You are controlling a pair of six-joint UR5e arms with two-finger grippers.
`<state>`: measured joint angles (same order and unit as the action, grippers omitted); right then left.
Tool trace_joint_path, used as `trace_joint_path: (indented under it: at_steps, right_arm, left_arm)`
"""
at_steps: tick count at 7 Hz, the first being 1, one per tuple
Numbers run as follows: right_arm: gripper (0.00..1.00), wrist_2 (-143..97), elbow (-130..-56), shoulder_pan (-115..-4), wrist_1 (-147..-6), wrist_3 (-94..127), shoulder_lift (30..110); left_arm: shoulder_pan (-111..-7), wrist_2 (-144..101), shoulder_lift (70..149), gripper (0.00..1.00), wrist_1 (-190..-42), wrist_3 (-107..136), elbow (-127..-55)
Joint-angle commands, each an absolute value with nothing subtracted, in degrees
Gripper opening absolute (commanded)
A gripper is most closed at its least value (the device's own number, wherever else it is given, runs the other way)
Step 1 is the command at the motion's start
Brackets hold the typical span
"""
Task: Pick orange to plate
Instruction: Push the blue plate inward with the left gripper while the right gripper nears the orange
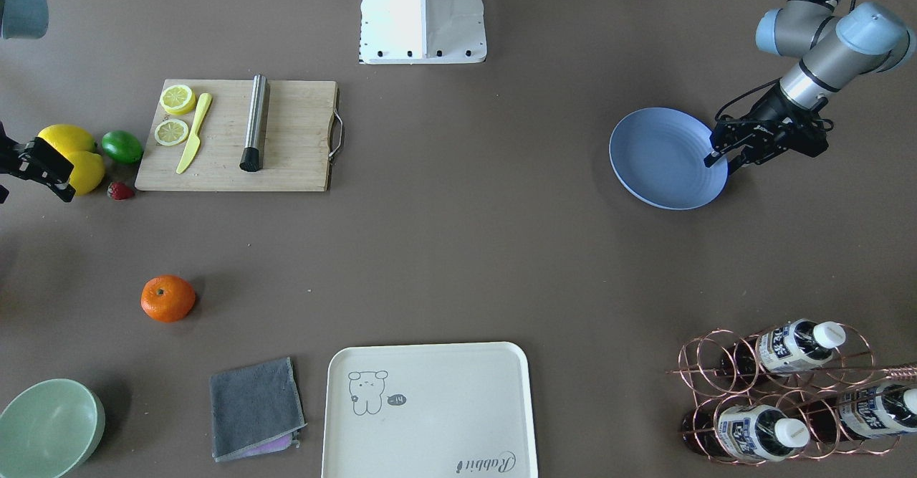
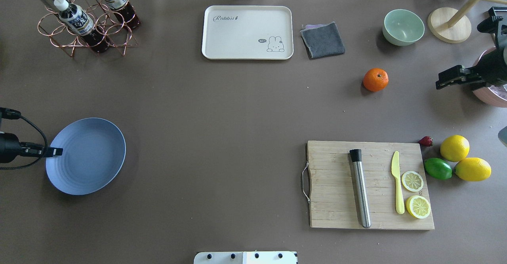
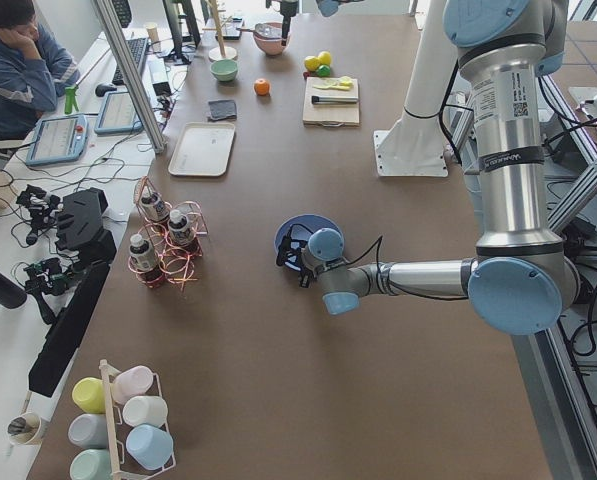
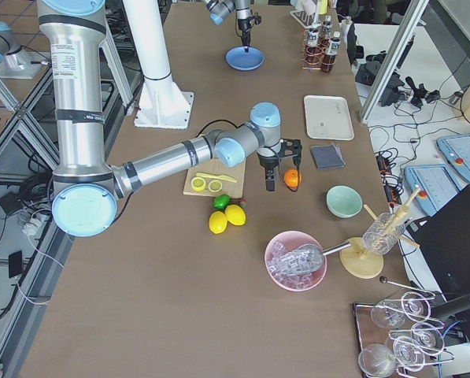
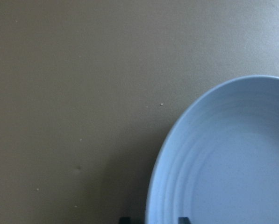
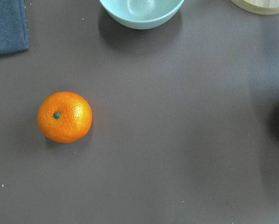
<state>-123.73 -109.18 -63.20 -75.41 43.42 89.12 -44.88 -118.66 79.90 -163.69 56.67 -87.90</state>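
The orange [image 2: 375,79] sits alone on the brown table, right of centre in the overhead view, and low on the left from the front camera [image 1: 167,298]. The right wrist view looks down on the orange [image 6: 64,116] at its left, with no fingers showing. My right gripper [image 2: 440,83] hovers open to the right of the fruit, apart from it. The periwinkle plate [image 2: 87,157] lies empty at the far left. My left gripper [image 1: 720,161] is closing, half open, with its fingertips [image 5: 183,219] straddling the plate's rim [image 5: 153,186].
A cutting board [image 2: 336,185] with a steel cylinder [image 2: 359,188], yellow knife and lemon slices lies near the robot's right. Lemons [image 2: 454,148], a lime [image 2: 438,168], a green bowl [image 2: 403,26], grey cloth [image 2: 323,39], cream tray [image 2: 247,32], bottle rack [image 2: 85,22] and pink bowl [image 2: 493,95] ring the table.
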Motion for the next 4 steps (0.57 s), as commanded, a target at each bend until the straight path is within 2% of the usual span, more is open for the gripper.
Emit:
trace_joint_path:
  at_steps: [1,2,4]
  right_arm:
    - [1.00,-123.66,-109.07,-62.85,-75.41,43.42,89.03]
    - [0.99,-123.66,-107.94,-62.67,-75.41,43.33,88.42]
    - [0.99,-123.66,-101.11,-62.40,-75.50,43.33,80.89]
  left_arm:
    - [-45.09,-119.35,80.68,0.00,-163.65,60.78,-90.77]
    - [-45.44,-119.27,83.03,0.00,-162.87,66.48,-92.18]
    - [-45.35,-119.01,92.94,0.00,-157.97,74.67,-92.37]
